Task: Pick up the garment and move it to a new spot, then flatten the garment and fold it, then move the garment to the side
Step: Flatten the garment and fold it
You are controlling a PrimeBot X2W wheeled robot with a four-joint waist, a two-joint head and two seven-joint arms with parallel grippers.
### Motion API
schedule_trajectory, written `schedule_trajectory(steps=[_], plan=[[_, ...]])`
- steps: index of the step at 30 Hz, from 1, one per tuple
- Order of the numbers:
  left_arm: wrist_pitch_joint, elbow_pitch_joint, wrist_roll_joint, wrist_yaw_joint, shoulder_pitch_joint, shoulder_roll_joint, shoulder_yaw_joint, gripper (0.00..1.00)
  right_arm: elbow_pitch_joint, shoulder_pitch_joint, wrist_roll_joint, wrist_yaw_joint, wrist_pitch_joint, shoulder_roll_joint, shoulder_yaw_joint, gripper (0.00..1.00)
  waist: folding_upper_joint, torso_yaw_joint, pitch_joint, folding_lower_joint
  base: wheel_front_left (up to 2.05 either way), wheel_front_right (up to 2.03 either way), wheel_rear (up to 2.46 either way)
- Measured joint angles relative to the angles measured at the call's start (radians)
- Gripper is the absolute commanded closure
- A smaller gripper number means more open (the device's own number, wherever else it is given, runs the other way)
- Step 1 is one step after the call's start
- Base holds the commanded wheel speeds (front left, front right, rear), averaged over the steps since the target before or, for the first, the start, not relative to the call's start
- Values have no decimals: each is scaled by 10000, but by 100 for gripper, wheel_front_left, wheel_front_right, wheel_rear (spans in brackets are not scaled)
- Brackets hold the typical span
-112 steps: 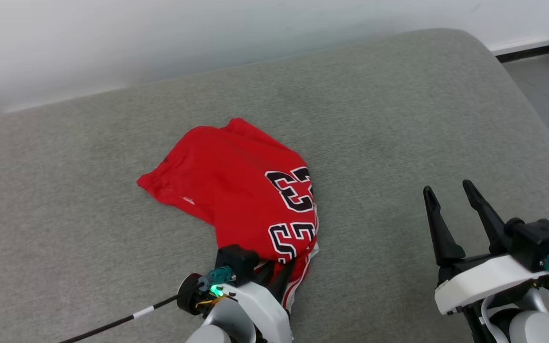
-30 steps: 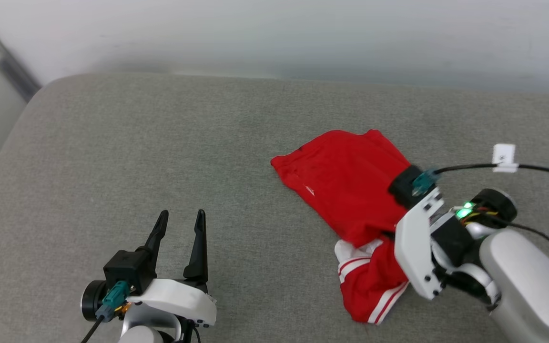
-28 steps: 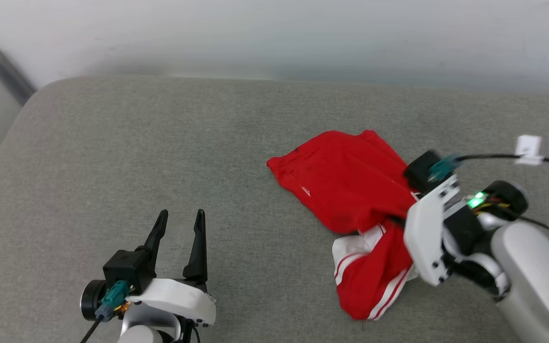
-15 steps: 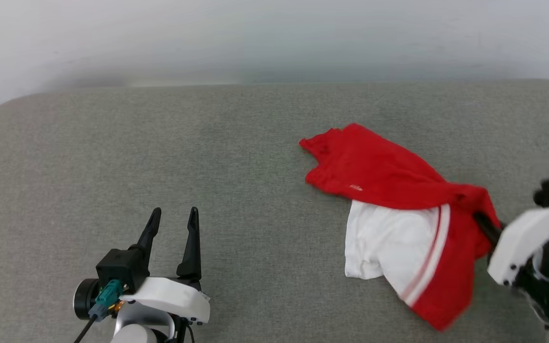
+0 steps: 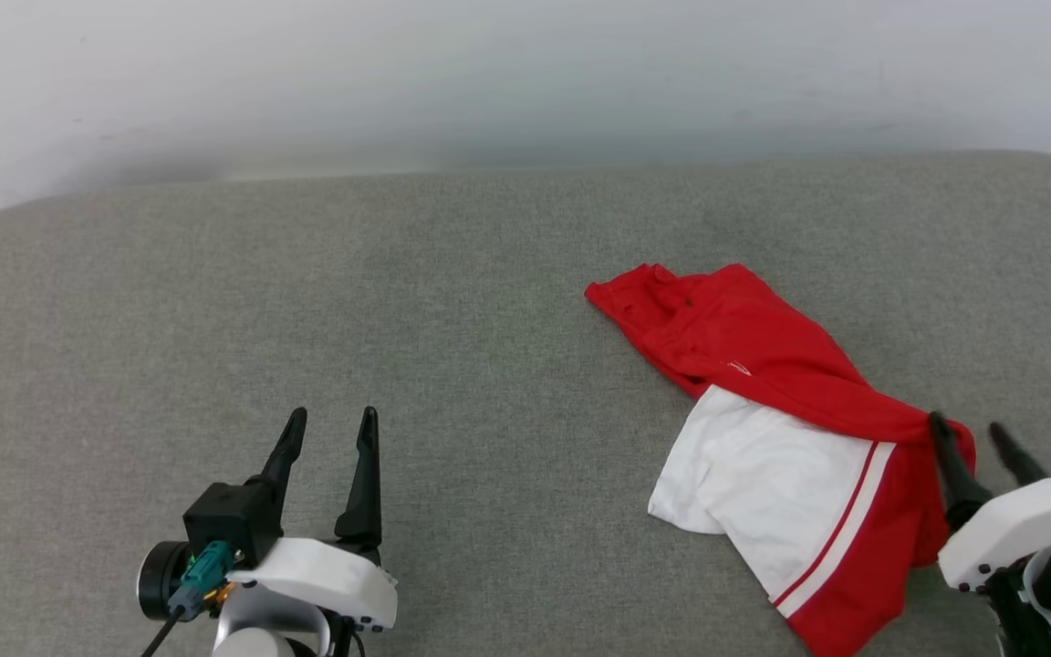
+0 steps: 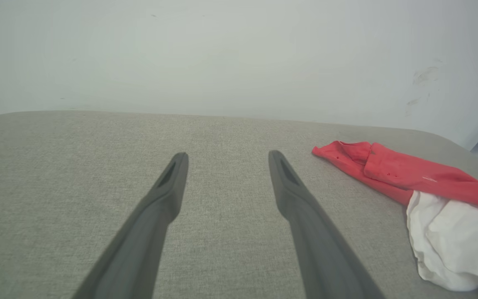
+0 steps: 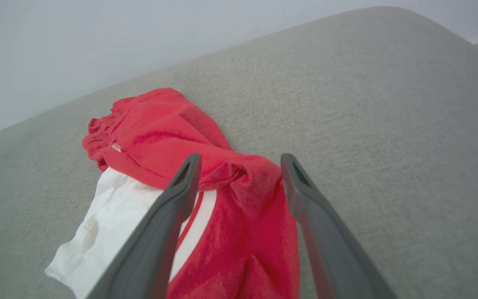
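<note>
at lower right, the empty, spread right gripper [image 5: 972, 447] straddles the crumpled red jersey [image 5: 763, 356], probably to flatten it; left gripper [image 5: 332, 431] idles spread.

the garment [image 5: 763, 365] lies crumpled on the right half of the surface [image 5: 398, 301], running from mid-depth toward the near right edge. the right tool [image 5: 965, 426] sits at the garment's near right end. the left tool [image 5: 331, 418] sits at the near left, well apart from the garment. a wall [image 5: 489, 82] stands behind the surface.
</note>
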Motion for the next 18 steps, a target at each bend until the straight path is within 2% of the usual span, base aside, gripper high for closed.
schedule_trajectory(steps=[3,8,18], plan=[[23,8,-13,44,141,40,12,0,-445,214,-639,-2,-1085,-35,73,0,0,9,-168,0,0,0,0],[69,-31,-88,90,439,107,19,0,-1218,574,-1269,2,-1814,25,506,0,0,-23,-510,0,0,0,0],[439,-360,-67,288,956,368,-65,0,-2980,1675,-1701,0,-1697,144,1298,0,0,-268,-1121,-1,0,0,0]])
